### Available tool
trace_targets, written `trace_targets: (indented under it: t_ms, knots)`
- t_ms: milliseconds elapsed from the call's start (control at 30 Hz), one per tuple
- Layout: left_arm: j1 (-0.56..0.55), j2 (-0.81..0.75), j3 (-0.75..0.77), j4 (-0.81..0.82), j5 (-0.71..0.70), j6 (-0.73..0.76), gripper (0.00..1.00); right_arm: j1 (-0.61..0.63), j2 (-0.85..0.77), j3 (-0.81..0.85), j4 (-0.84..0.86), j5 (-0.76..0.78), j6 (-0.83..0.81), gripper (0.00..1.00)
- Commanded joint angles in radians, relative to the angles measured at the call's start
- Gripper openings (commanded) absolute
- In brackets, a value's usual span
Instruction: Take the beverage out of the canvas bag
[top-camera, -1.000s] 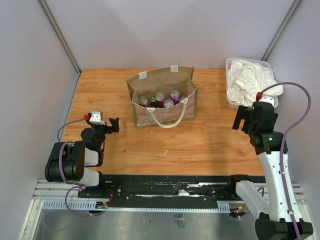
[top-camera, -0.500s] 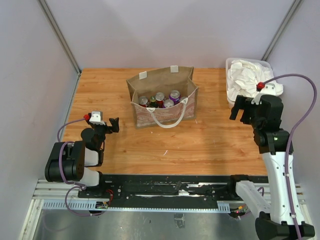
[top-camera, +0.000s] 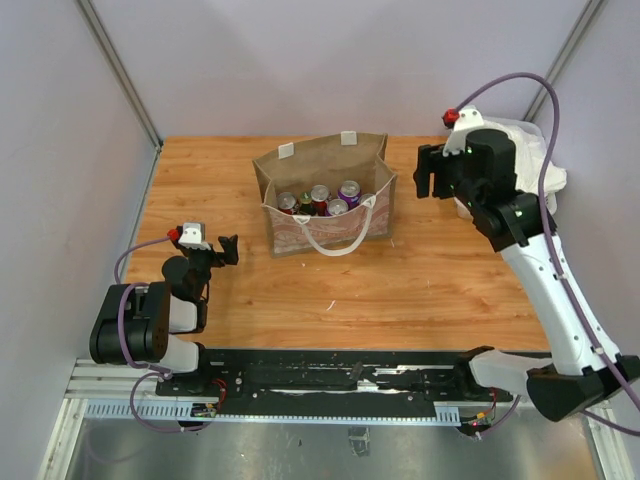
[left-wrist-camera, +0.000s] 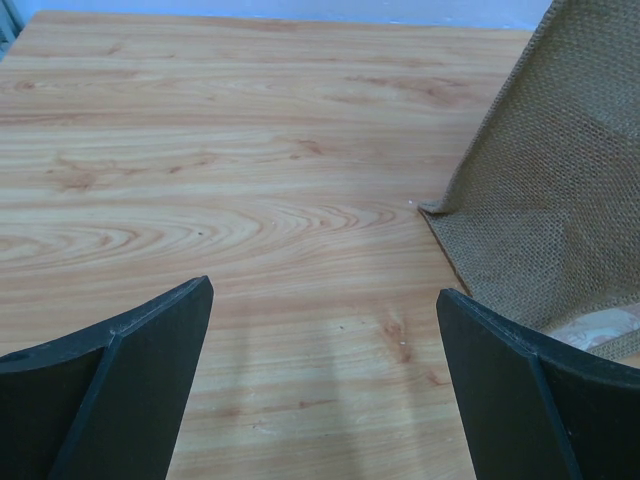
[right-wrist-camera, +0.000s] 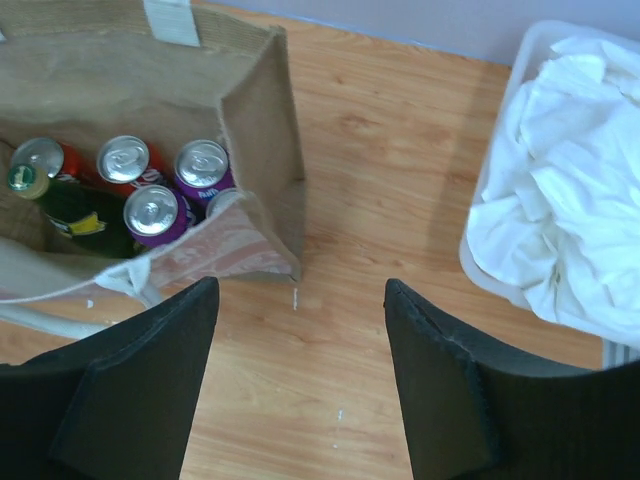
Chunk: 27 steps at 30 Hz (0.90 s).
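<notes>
The tan canvas bag (top-camera: 325, 195) with white handles stands open at the table's middle back; it also shows in the right wrist view (right-wrist-camera: 262, 120) and its side in the left wrist view (left-wrist-camera: 545, 200). Inside are several beverage cans: a purple one (right-wrist-camera: 155, 213), another purple one (right-wrist-camera: 203, 165), red ones (right-wrist-camera: 125, 158), and a dark green bottle (right-wrist-camera: 70, 212). My right gripper (top-camera: 428, 176) is open and empty, raised to the right of the bag (right-wrist-camera: 300, 300). My left gripper (top-camera: 225, 248) (left-wrist-camera: 325, 300) is open and empty, low over the table left of the bag.
A clear plastic bin of white cloth (top-camera: 500, 160) stands at the back right, close behind my right arm; it also shows in the right wrist view (right-wrist-camera: 560, 190). Pale walls close in the wooden table (top-camera: 400, 280) on three sides.
My right arm has risen and swung left and back, from near the table's right edge to beside the bag. The left arm has not moved.
</notes>
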Motion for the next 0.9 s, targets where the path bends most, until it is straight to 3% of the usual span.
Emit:
trace_targets:
  t_ms: [0,67,100,133,200,400,667,867]
  knots:
    - [-0.016,-0.045,-0.028,0.074,-0.044,0.013,1.0,0.066,0.072,0.106,-0.001,0.035,-0.052,0.64]
    - [-0.016,-0.135,-0.027,-0.01,-0.079,-0.001,1.0,0.071,0.109,0.143,0.0,-0.014,-0.048,0.54]
    - [-0.016,-0.188,0.009,-0.107,-0.073,0.002,1.0,0.072,0.126,0.163,0.004,-0.037,-0.048,0.27]
    - [-0.016,-0.269,0.053,-0.222,-0.066,0.008,1.0,0.075,0.14,0.172,0.012,-0.054,-0.046,0.11]
    - [-0.016,-0.366,0.152,-0.443,-0.053,0.002,1.0,0.088,0.158,0.181,0.034,-0.072,-0.044,0.02]
    - [-0.029,-0.527,0.403,-0.782,-0.002,-0.118,1.0,0.145,0.22,0.237,0.065,-0.119,-0.062,0.01]
    - [-0.087,-0.614,0.55,-0.972,0.04,-0.292,1.0,0.254,0.302,0.254,0.043,-0.128,-0.06,0.01]
    - [-0.181,-0.597,0.601,-1.048,0.049,-0.354,1.0,0.338,0.349,0.216,0.062,-0.126,-0.054,0.01]
